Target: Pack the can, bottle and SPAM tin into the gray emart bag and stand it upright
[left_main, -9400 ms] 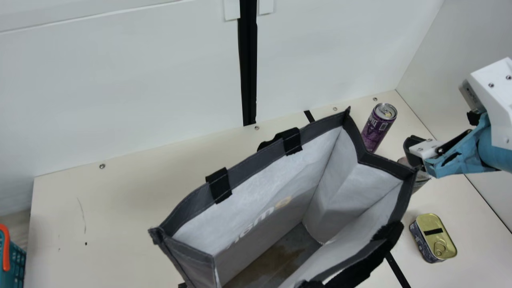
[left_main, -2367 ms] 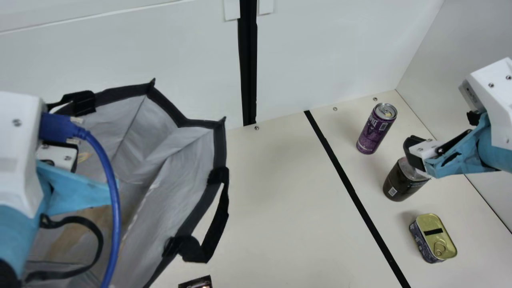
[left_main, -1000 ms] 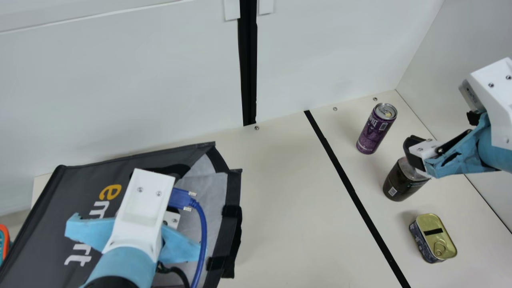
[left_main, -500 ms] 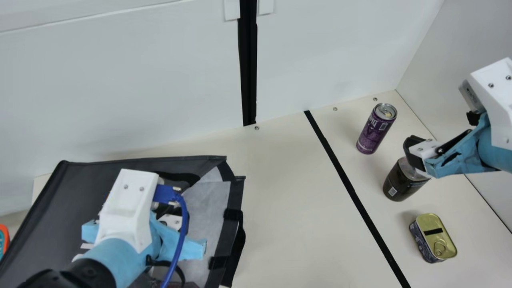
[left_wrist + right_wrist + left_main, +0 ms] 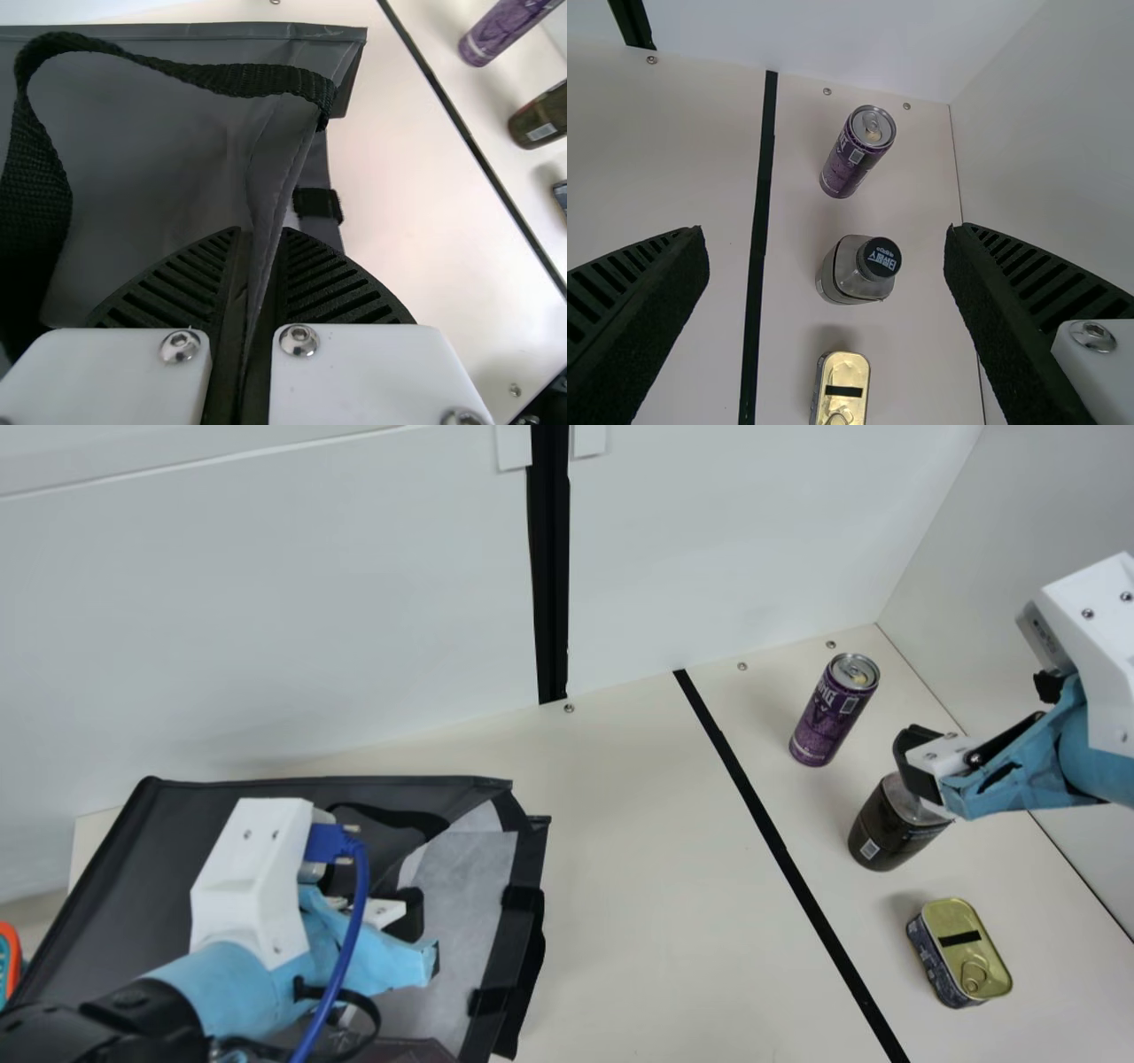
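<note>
The gray emart bag (image 5: 115, 895) lies tipped over at the left, its mouth facing the table's middle. My left gripper (image 5: 423, 942) is at its mouth; in the left wrist view my left gripper (image 5: 261, 237) is shut on a fold of the bag (image 5: 159, 150). The purple can (image 5: 828, 713) stands at the back right. In front of it stands the dark bottle (image 5: 890, 833), its top partly behind my right gripper (image 5: 920, 766). Nearest is the SPAM tin (image 5: 961, 952), gold lid up. The right wrist view has my right gripper (image 5: 826, 235) open above the bottle (image 5: 855, 270), holding nothing.
A black tape line (image 5: 771, 833) crosses the cream table (image 5: 638, 886) between bag and items. White panels (image 5: 310, 602) rise behind and at the right. An orange-and-teal basket (image 5: 11, 957) shows at the left edge.
The bag stood upright mid-table, then moved left and tipped over. My left arm came into view and lately drew slightly left, the bag's mouth edge shifting slightly right. My right arm kept still.
</note>
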